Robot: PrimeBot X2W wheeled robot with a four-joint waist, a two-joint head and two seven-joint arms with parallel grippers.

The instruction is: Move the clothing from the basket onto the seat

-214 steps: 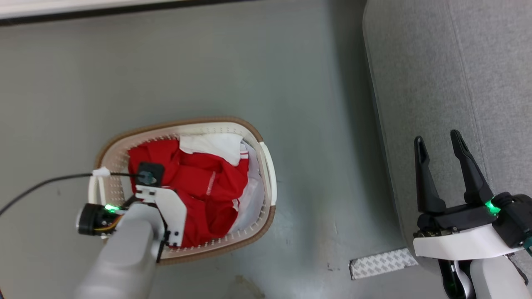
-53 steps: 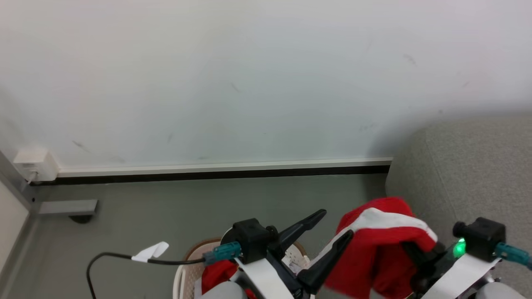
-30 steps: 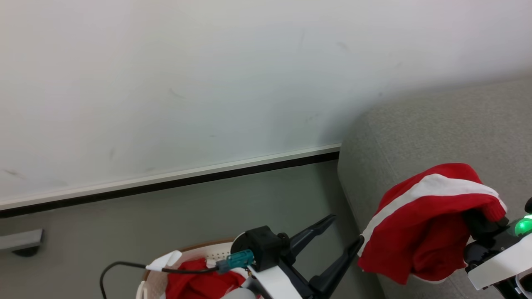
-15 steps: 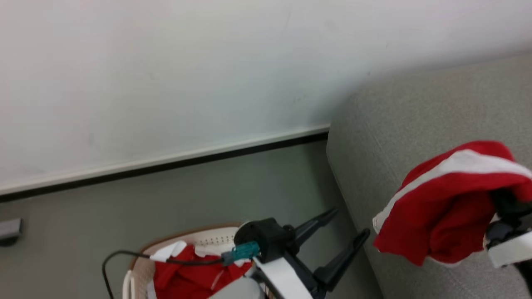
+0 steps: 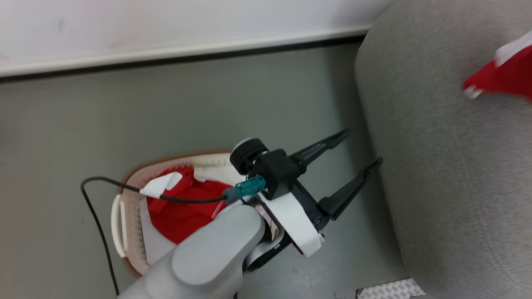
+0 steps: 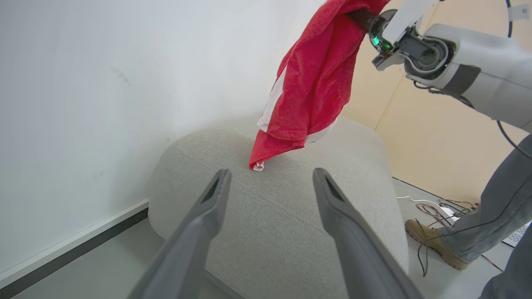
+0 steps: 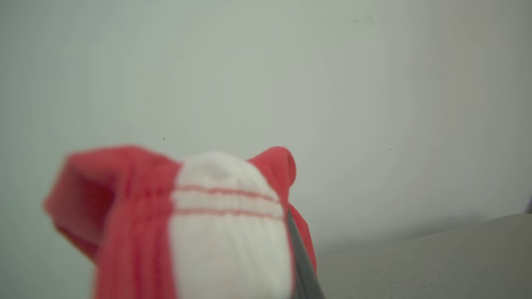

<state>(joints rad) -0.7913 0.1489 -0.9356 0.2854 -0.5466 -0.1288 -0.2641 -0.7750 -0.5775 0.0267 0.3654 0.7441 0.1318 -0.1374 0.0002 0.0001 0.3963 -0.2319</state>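
A red garment with white trim (image 6: 316, 79) hangs from my right gripper (image 6: 360, 16), which is shut on its top above the grey seat (image 6: 291, 224). Its lowest corner reaches the cushion or hangs just over it. The head view catches that garment (image 5: 503, 77) at the top right, over the seat (image 5: 436, 166). Up close, its bunched red and white fabric (image 7: 208, 224) covers my right fingers. My left gripper (image 5: 362, 146) stands open and holds nothing, between the basket (image 5: 117, 224) and the seat. More red clothing (image 5: 183, 211) lies in the basket.
A person's leg and tan shoe (image 6: 432, 245) stand on the floor beyond the seat, with loose cables (image 6: 436, 205) beside them. A white wall with a dark baseboard (image 5: 187, 58) runs behind the basket. A black cable (image 5: 95, 207) trails from my left wrist.
The head camera has tilted down, bringing the basket and floor into view. My right gripper has carried the red garment farther right over the seat. My left gripper has stayed open.
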